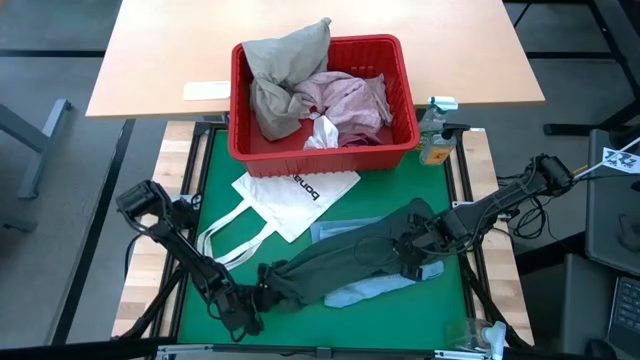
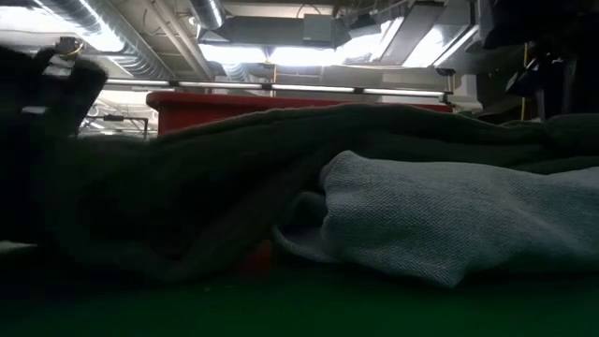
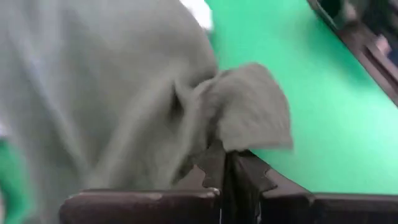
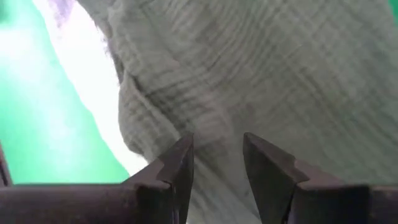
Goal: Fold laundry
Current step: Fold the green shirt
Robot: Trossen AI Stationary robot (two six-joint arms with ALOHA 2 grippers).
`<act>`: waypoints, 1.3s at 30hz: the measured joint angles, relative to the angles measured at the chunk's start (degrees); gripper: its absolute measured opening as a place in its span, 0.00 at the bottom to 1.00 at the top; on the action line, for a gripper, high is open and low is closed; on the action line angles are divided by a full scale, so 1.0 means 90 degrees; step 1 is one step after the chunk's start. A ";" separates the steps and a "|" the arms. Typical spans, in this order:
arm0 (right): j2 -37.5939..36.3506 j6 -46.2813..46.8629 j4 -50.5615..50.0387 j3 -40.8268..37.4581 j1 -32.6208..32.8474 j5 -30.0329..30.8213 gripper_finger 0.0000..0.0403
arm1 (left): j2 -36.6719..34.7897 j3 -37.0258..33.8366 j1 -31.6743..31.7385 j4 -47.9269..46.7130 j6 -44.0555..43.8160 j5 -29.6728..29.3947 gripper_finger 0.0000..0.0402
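A dark grey-green garment (image 1: 350,262) lies stretched across the green mat from near left to right, partly on top of a light blue garment (image 1: 365,292). In the low view the light blue garment (image 2: 468,215) sits in front of the dark one (image 2: 187,178). My left gripper (image 1: 250,303) is shut on the dark garment's near-left end. My right gripper (image 1: 415,250) stands over the garment's right part, part open. A red basket (image 1: 320,150) at the far edge holds beige, pink and white pieces. My left gripper pinches a small bunched flap (image 3: 245,118) at the dark garment's near-left end between its two fingers. The fingers slant down from the table's near-left corner. The rest of the garment lies on the mat. My right gripper has nothing between its two fingers, which stand apart above the dark garment. It comes steeply from above, pointing down. The garment below it lies slack on the mat.
A white tote bag (image 1: 290,195) with black lettering lies on the mat between the basket and the garments, its loop handles toward the left. A spray bottle (image 1: 435,130) stands at the far right. Bare mat shows along the near edge and at the left.
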 joint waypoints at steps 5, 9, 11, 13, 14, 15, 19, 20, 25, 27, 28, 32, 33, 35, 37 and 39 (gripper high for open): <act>0.0000 -0.0006 -0.0014 0.0113 0.0000 -0.0181 0.35 | -0.0429 0.0290 0.0165 0.0059 0.0800 -0.0703 0.01; 0.0000 -0.0224 -0.0022 0.0517 0.0000 -0.0152 0.35 | -0.0616 0.0725 0.0547 0.0086 0.1729 -0.0718 0.01; 0.0000 -0.0364 -0.0002 0.0789 0.0001 0.0051 0.35 | -0.0620 0.0978 0.0814 0.0074 0.2194 -0.0494 0.01; 0.0000 -0.0374 0.0027 0.1039 0.0000 0.0414 0.35 | -0.0620 0.1189 0.1104 0.0073 0.2523 -0.0168 0.00; 0.0000 -0.0369 0.0065 0.1142 0.0000 0.0588 0.35 | -0.0620 0.1288 0.1247 0.0074 0.2637 -0.0035 0.00; 0.0000 -0.0369 0.0166 0.1225 0.0000 0.0727 0.35 | -0.0620 0.1381 0.1400 0.0077 0.2732 0.0071 0.00; 0.0000 -0.0369 0.0993 0.1316 0.0000 0.0809 0.35 | -0.0620 0.1659 0.1966 0.0076 0.2988 0.0321 0.00; 0.0000 -0.0368 0.1200 0.1316 0.0000 0.0778 0.35 | -0.0620 0.1709 0.2094 0.0088 0.3062 0.0423 0.00; 0.0128 -0.0368 0.1961 0.1314 0.0000 0.0830 0.35 | -0.0620 0.1875 0.2645 0.0142 0.3097 0.1108 0.00; 0.0220 -0.0367 0.2322 0.1314 0.0002 0.0966 0.35 | -0.0620 0.1885 0.2766 0.0259 0.3093 0.1279 0.00; 0.0241 -0.0372 0.2426 0.1314 -0.0002 0.1064 0.35 | -0.0620 0.1885 0.2803 0.0358 0.3089 0.1334 0.00; 0.0454 -0.0365 0.3047 0.1314 -0.0007 0.1151 0.35 | -0.0620 0.1902 0.2861 0.0564 0.3089 0.1493 0.00; 0.0529 -0.0364 0.3192 0.1309 -0.0005 0.1140 0.35 | -0.0620 0.1902 0.2860 0.0585 0.3089 0.1495 0.00; 0.0635 -0.0364 0.3532 0.1311 -0.0002 0.1094 0.35 | -0.0620 0.1902 0.2856 0.0637 0.3087 0.1512 0.00; 0.0753 -0.0363 0.3721 0.1311 0.0002 0.1084 0.35 | -0.0620 0.1902 0.2856 0.0663 0.3080 0.1512 0.00; 0.0852 -0.0367 0.3928 0.1311 0.0000 0.1049 0.35 | -0.0620 0.1900 0.2839 0.0660 0.3056 0.1510 0.00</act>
